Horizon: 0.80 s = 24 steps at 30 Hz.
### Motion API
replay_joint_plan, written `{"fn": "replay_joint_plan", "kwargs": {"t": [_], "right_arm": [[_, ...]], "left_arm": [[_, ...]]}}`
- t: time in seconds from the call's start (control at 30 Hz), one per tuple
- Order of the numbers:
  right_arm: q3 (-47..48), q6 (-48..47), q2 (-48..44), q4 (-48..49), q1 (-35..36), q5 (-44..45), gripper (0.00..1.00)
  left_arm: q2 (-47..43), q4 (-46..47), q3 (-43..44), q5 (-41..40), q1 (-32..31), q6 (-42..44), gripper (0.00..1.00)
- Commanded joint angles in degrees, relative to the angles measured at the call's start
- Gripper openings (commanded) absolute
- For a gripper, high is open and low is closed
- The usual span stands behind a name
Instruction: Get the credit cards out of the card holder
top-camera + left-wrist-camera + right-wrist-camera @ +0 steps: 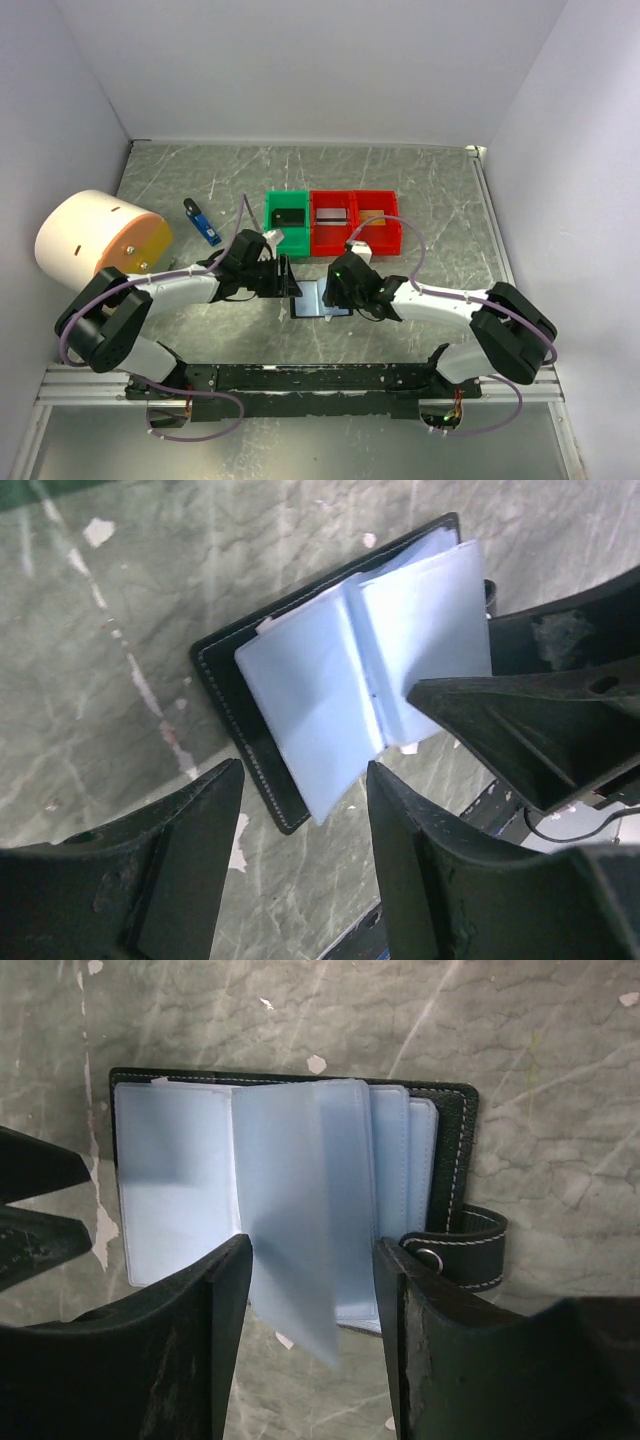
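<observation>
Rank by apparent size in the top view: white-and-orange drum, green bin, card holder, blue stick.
1. white-and-orange drum, clearly largest.
2-3. green bin and card holder: they look alike, and the holder is partly covered, so no ranking.
4. blue stick, smallest.

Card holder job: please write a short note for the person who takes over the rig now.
Left gripper: jaws open above the card holder, holding nothing.
Right gripper: jaws open, one loose sleeve between them.
The holder lies open on the table.
Done: black card in the green bin, silvery card and orange-gold card in the red bins.
To do: sleeves in view look empty; check the hidden ones.
</observation>
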Motion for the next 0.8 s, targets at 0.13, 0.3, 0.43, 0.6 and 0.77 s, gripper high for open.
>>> {"fn": "replay_joint_plan", "kwargs": {"t": [0.13,0.3,0.43,0.6,0.77], "right_arm": [[-2.24,0.92,2.24,2.85,-0.51,-3.70,0.51],[0.46,0.22,-0.52,-2.22,-0.51,-1.25,0.54],[1.61,-0.13,-3.49,-6.68,-0.51,0.97,0.56],[2.13,0.64,-4.45,-11.27,-0.52,4.21,0.58],[1.70,0.91,-1.96,-10.30,-0.51,3.40,0.59]], "left_arm": [[3.40,6.05,0.87,3.40,-2.01,-0.10,0.55],[5.02,7.79,0.78,3.61,-2.29,-0.97,0.34],[4.81,7.50,0.79,2.35,-2.32,-1.12,0.23],[4.92,7.97,0.63,2.30,-2.35,-1.29,0.11],[5.27,7.49,0.85,2.13,-2.41,-1.09,0.07]]}}
